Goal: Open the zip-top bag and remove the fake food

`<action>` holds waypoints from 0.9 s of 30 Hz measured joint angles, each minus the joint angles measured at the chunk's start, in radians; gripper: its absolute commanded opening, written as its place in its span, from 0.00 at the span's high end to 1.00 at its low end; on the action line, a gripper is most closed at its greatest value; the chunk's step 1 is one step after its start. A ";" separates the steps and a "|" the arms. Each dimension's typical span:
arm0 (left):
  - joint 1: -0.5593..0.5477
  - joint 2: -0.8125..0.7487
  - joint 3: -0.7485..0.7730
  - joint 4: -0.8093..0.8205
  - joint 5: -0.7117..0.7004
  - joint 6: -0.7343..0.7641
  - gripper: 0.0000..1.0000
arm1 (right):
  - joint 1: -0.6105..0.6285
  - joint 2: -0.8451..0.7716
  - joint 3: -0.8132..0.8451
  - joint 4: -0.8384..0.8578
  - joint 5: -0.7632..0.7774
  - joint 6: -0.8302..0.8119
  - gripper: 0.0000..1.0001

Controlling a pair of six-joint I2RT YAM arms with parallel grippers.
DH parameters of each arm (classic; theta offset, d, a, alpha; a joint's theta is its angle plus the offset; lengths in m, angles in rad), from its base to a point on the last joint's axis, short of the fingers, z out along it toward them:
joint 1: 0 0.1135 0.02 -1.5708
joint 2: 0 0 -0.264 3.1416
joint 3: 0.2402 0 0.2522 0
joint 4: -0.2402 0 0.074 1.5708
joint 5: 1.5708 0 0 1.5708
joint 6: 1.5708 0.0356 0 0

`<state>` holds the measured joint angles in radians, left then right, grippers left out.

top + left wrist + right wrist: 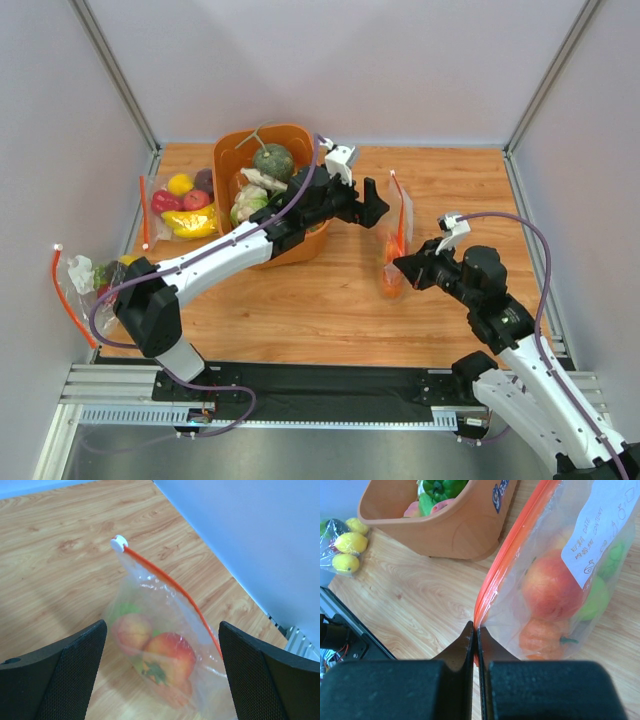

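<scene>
Wide-open black jaws of the left gripper (pixel 162 625) fill the bottom of its wrist view, one finger on either side of the zip-top bag (pixel 165 645) and touching nothing, so no grip on that side yet. From above, that gripper hangs just right of the orange basket (pixel 295 250), right beside the bag's far end.

Bag-wise: it's a bit right of the middle of the surface, about halfway between the far and near edges. Its long axis runs far edge to near edge, and it's tipped up on edge, not lying flat. That puts the red-orange zip strip (pixel 170 587) along the top, with the white slider (pixel 119 543) at the end that points to the far edge. All the fake food (pixel 552 587) sits bunched in the low near end, and the white label (pixel 605 525) faces the right wrist camera.

Over on the right, the right gripper (pixel 476 630) has its jaws pinched tight on the near end of the strip, basically anchoring that corner.

My read is that we're at the opening step and nothing is out yet. The strip looks closed along its length, though I can't swear to it. The next move probably wants the left jaws on the slider, dragging it along the strip toward the right gripper while that one holds firm. The plastic is thin, so a sloppy pinch could grab both walls.
</scene>
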<state>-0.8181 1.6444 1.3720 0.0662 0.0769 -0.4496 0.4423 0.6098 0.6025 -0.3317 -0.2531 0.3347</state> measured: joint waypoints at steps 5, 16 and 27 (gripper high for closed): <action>0.000 0.061 0.037 0.035 0.029 -0.037 0.01 | 0.000 -0.004 0.000 -0.017 -0.025 -0.013 1.00; -0.022 0.146 0.138 0.031 0.058 -0.071 0.21 | 0.000 0.006 0.000 -0.019 -0.064 -0.021 1.00; -0.041 0.209 0.253 -0.148 0.022 -0.045 0.59 | 0.002 0.013 0.000 -0.023 -0.064 -0.028 1.00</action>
<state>-0.8589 1.8534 1.6245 -0.0814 0.0990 -0.4946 0.4442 0.6224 0.6025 -0.3546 -0.3172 0.3069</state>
